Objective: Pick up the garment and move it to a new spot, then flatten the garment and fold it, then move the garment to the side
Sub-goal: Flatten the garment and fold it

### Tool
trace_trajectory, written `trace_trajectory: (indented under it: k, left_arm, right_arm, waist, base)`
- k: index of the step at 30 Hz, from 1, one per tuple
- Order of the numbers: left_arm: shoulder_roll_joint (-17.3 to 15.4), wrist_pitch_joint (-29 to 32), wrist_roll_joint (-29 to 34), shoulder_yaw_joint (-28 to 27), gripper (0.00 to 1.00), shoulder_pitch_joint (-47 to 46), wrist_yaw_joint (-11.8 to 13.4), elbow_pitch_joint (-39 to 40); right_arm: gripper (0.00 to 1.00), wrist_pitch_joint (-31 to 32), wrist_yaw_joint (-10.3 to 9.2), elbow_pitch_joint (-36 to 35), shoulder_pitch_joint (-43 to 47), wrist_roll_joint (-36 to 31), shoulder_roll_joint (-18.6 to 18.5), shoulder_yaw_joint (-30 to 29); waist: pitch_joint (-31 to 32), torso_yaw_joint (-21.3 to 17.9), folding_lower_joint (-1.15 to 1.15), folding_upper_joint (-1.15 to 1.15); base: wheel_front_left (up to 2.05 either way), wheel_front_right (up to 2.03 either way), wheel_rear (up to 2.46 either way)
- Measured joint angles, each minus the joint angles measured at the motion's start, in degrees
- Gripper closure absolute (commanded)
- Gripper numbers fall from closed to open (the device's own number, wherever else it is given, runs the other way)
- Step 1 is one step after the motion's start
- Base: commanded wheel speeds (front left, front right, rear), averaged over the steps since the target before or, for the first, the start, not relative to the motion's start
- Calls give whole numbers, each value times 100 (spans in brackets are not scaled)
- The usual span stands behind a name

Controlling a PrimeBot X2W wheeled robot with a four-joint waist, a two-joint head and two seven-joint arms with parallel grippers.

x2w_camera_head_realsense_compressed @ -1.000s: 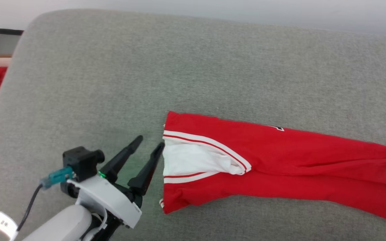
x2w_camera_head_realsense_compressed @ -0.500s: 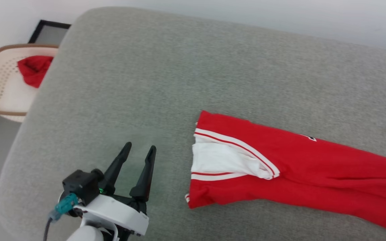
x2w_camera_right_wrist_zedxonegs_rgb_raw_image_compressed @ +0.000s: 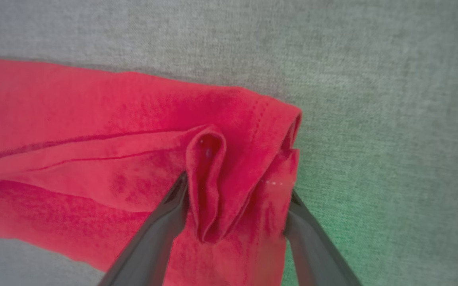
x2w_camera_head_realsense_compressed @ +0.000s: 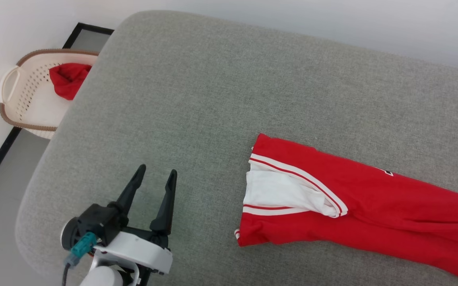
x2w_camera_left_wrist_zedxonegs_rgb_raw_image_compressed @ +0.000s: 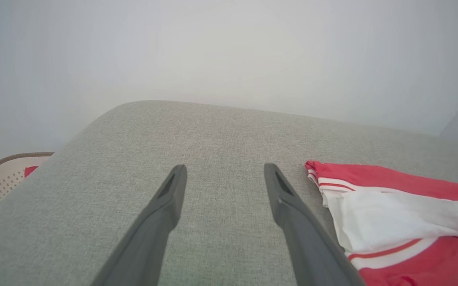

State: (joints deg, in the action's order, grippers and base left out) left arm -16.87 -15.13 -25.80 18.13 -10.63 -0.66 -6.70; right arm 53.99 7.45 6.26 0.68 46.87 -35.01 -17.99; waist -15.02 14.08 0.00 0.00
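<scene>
The red jersey (x2w_camera_head_realsense_compressed: 372, 206) lies folded into a long strip on the grey cushion (x2w_camera_head_realsense_compressed: 213, 99), with its white sleeve and striped trim at the left end. My left gripper (x2w_camera_head_realsense_compressed: 155, 174) stands open over bare cushion, well left of that end. The left wrist view has the open gripper (x2w_camera_left_wrist_zedxonegs_rgb_raw_image_compressed: 225, 169) holding nothing and the jersey (x2w_camera_left_wrist_zedxonegs_rgb_raw_image_compressed: 392, 214) to its right. In the right wrist view, my right gripper (x2w_camera_right_wrist_zedxonegs_rgb_raw_image_compressed: 237, 186) is open with its fingers either side of a bunched fold at the red jersey's (x2w_camera_right_wrist_zedxonegs_rgb_raw_image_compressed: 94, 119) other end.
A cream perforated basket (x2w_camera_head_realsense_compressed: 26, 95) sits on the floor beyond the cushion's left edge, with a small plain red cloth (x2w_camera_head_realsense_compressed: 68, 77) in it. A pale wall runs behind the cushion. Bare cushion stretches above and left of the jersey.
The head camera has turned, bringing the basket into view. My left gripper, which was near the jersey's sleeve end a second ago, has drawn back to the left and now stands apart from it.
</scene>
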Motion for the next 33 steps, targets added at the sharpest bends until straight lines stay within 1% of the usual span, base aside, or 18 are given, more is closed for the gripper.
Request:
trace_trajectory:
  k: [1,2,3,5,10,14,16,20,24,25,26,28,29,30,31,33]
  left_arm:
    - [42,0,88,-49,0,3,-45,-27]
    - [82,0,174,-97,0,6,-89,-55]
    - [125,0,231,-147,0,14,-138,-79]
    - [212,0,318,-237,0,34,-208,-132]
    - [366,0,547,-460,0,55,-389,-203]
    - [449,0,638,-611,0,94,-474,-243]
    - [486,0,722,-740,0,138,-516,-245]
    - [508,0,769,-929,0,189,-568,-226]
    - [513,0,827,-1033,0,202,-594,-180]
    - [513,0,827,-1033,0,202,-594,-180]
    - [510,0,846,-1065,0,201,-615,-167]
    - [502,0,887,-1084,0,181,-633,-145]
    - [502,0,887,-1084,0,181,-633,-145]
    - [498,0,896,-1081,0,165,-638,-141]
    - [487,0,920,-1079,0,135,-639,-132]
    - [479,0,925,-1069,0,109,-645,-142]
  right_arm:
    - [30,1,0,-4,-3,-58,33,-3]
    - [55,3,0,-5,-9,-78,60,-10]
    - [69,5,0,-10,-18,-96,83,-14]
    - [100,-4,0,-8,-50,-125,136,-35]
    - [100,-240,3,-11,-186,-233,327,-52]
    - [100,-450,8,51,-324,-271,364,-79]
    - [100,-694,8,156,-429,-390,315,-191]
    - [100,-1031,8,411,-480,-619,47,-375]
    - [100,-1455,7,786,-572,-878,-213,-757]
    - [100,-1455,7,786,-572,-878,-213,-757]
    - [100,-1628,8,960,-657,-973,-352,-945]
    - [100,-1761,8,1148,-697,-1151,-477,-1136]
    - [100,-1761,8,1148,-697,-1151,-477,-1136]
    - [100,-1825,7,1257,-700,-1277,-557,-1233]
    - [100,-1971,7,1504,-718,-1481,-751,-1463]
    - [100,-2117,7,1745,-827,-1673,-869,-1691]
  waist:
    - [-1,-5,0,0]
    - [-1,-11,0,0]
    - [-3,-19,0,0]
    - [-15,-41,0,0]
    - [-36,-131,0,0]
    - [-52,-248,0,0]
    - [-72,-358,0,0]
    - [-120,-524,0,0]
    - [-202,-697,0,0]
    - [-202,-697,0,0]
    - [-252,-780,0,0]
    - [-304,-861,0,0]
    - [-304,-861,0,0]
    - [-329,-899,0,0]
    - [-379,-971,0,0]
    - [-422,-1037,0,0]
  base:
    - [0,0,0]
    - [0,0,0]
    - [0,0,0]
    - [0,0,0]
    - [0,0,0]
    - [0,0,0]
    - [0,0,0]
    - [0,0,0]
    - [0,0,0]
    - [0,0,0]
    - [0,0,0]
    - [0,0,0]
    - [0,0,0]
    - [0,0,0]
    - [0,0,0]
    - [0,0,0]
